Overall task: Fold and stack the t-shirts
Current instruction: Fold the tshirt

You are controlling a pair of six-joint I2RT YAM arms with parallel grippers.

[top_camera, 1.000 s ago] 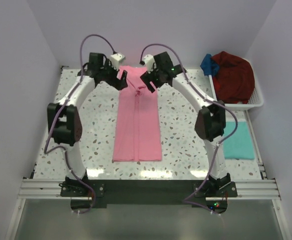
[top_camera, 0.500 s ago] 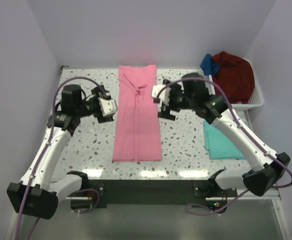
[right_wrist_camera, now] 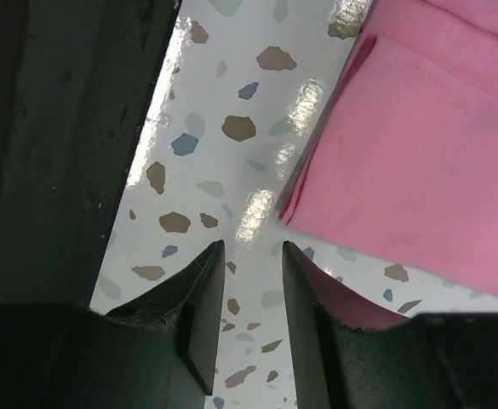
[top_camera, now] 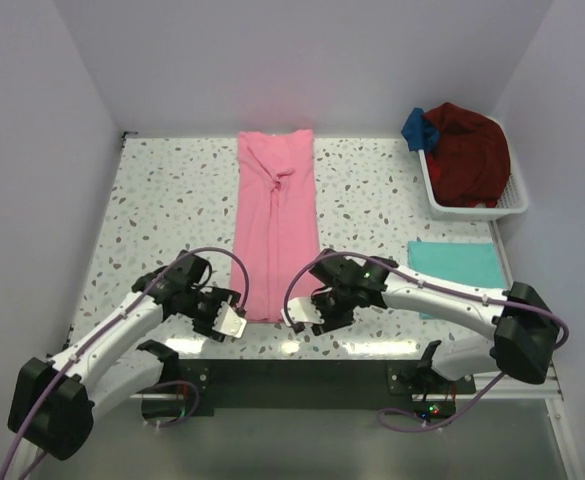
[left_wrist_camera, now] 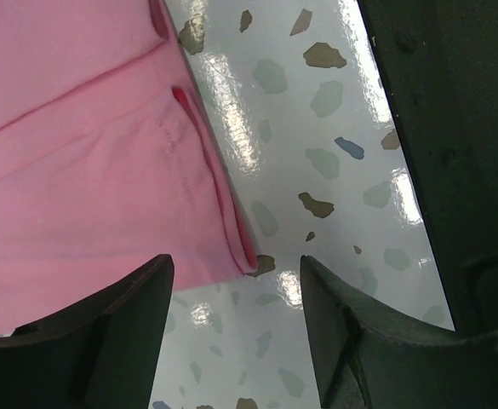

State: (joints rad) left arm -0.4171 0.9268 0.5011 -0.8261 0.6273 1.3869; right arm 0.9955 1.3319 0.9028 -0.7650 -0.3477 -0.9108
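A pink t-shirt (top_camera: pixel 275 230), folded into a long narrow strip, runs from the back of the table to its near edge. My left gripper (top_camera: pixel 228 316) sits low at the strip's near left corner. It is open, with that pink corner (left_wrist_camera: pixel 244 260) just beyond the fingertips and bare table between them. My right gripper (top_camera: pixel 302 315) is at the near right corner, open with a narrow gap over bare table. Its pink corner (right_wrist_camera: pixel 293 209) lies just ahead of the right finger (right_wrist_camera: pixel 317 324). A folded teal t-shirt (top_camera: pixel 458 262) lies flat at the right.
A white basket (top_camera: pixel 508 205) at the back right holds a dark red garment (top_camera: pixel 467 150) and a blue one (top_camera: pixel 415 128). The black base rail (top_camera: pixel 292 375) runs along the table's near edge, close behind both grippers. Walls enclose the left, back and right.
Both arms have swept from the shirt's far end down to its near corners. Both grippers have narrowed, the right more than the left. The pink strip lies unchanged.
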